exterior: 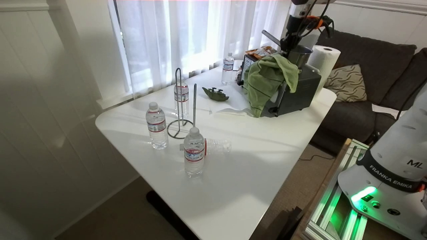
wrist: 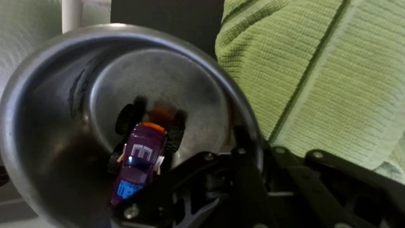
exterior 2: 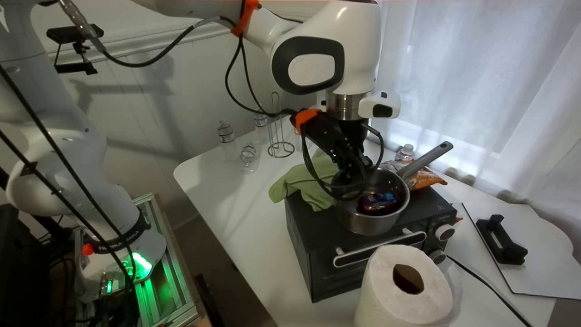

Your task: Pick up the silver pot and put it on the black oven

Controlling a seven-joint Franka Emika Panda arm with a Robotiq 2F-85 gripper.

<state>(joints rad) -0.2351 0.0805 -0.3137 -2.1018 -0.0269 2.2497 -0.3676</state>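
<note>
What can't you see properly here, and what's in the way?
Toy car: the pot hides it in an exterior view.
Pot's inside: end effector blocks part in the wrist view.
Oven: the green towel covers part in both exterior views.
Paper towel roll: bottom cut off by the lower edge in an exterior view.
Bottle labels: too small in both exterior views.

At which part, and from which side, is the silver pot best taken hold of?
Probably by the thin rim beside the green towel, from above: the silver pot opens upward, so the tool can straddle that edge, as it does now.
</note>
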